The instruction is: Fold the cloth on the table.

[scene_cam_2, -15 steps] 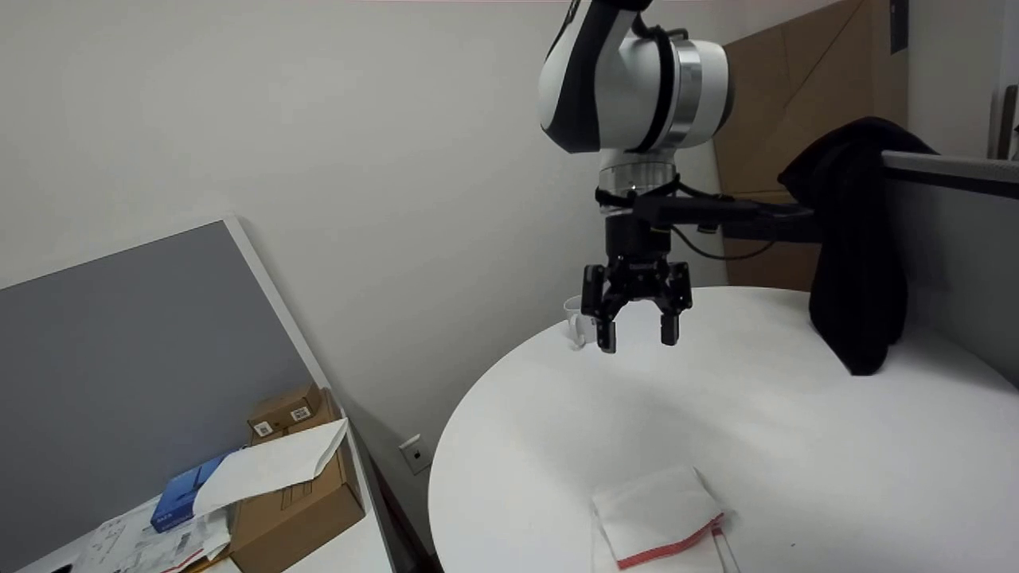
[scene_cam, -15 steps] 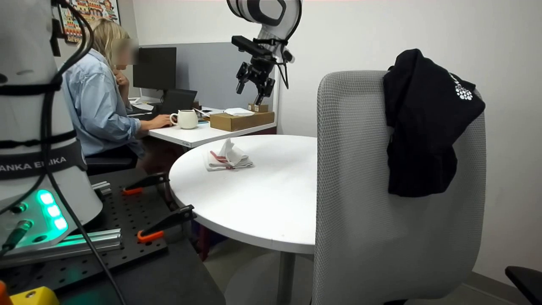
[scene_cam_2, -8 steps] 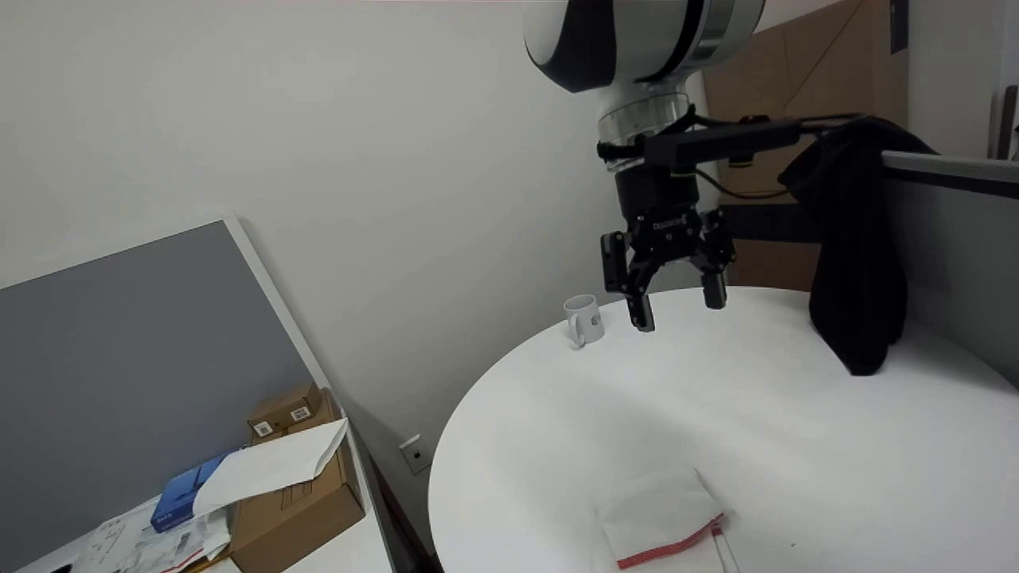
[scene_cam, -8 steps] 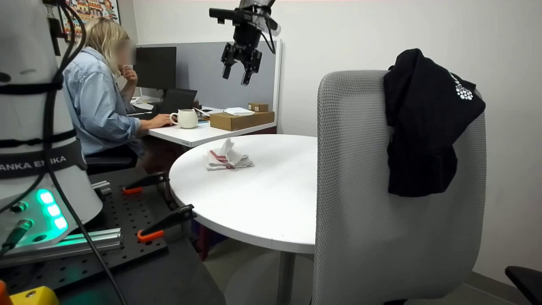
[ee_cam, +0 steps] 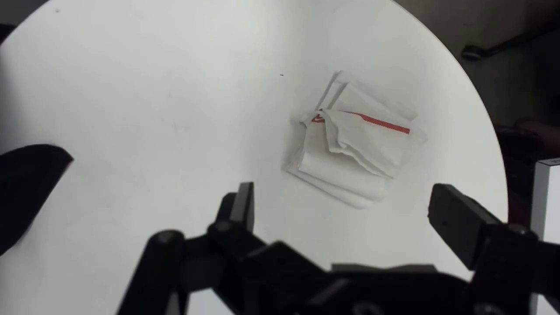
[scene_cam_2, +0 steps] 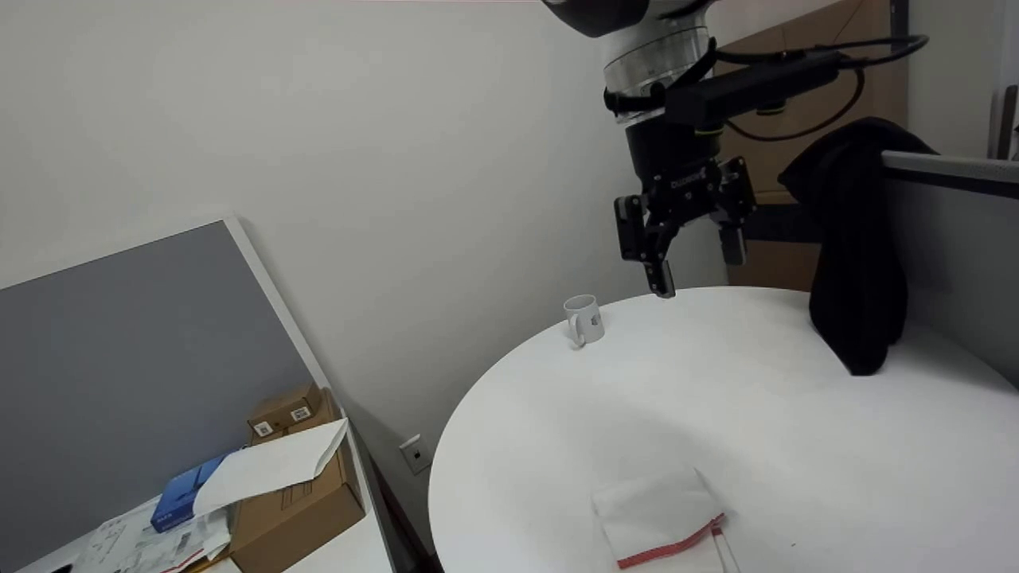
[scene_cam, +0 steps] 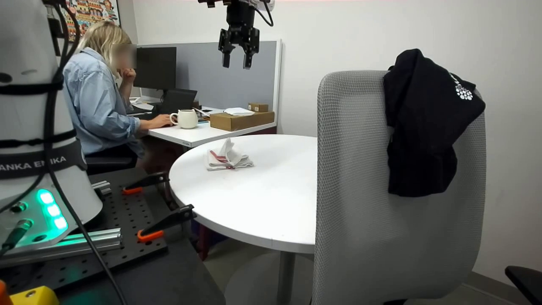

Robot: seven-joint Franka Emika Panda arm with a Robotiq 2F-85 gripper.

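Observation:
The white cloth with a red stripe lies in a layered, folded pile on the round white table. It shows in both exterior views [scene_cam: 230, 160] [scene_cam_2: 657, 513] and in the wrist view [ee_cam: 337, 168]. In an exterior view a loose part of it stands up in a peak; in the wrist view the layers are uneven. The table shows in both exterior views [scene_cam: 275, 203] [scene_cam_2: 541, 422] and in the wrist view [ee_cam: 166, 100]. My gripper [scene_cam: 236, 64] is open and empty, high above the table and apart from the cloth. It also shows in an exterior view [scene_cam_2: 700, 274] and in the wrist view [ee_cam: 343, 190].
A white mug [scene_cam_2: 587, 320] stands at the table's edge. A mesh chair [scene_cam: 360, 237] with a black garment [scene_cam: 423, 127] stands against the table. A desk [scene_cam: 186, 136] with a cardboard box [scene_cam: 241, 121] and a cream mug [scene_cam: 187, 119] is beside it; a person [scene_cam: 99, 101] sits there.
My gripper has risen, moving up and left in an exterior view, and up and right with some turning in an exterior view. It stays open. The cloth has not moved.

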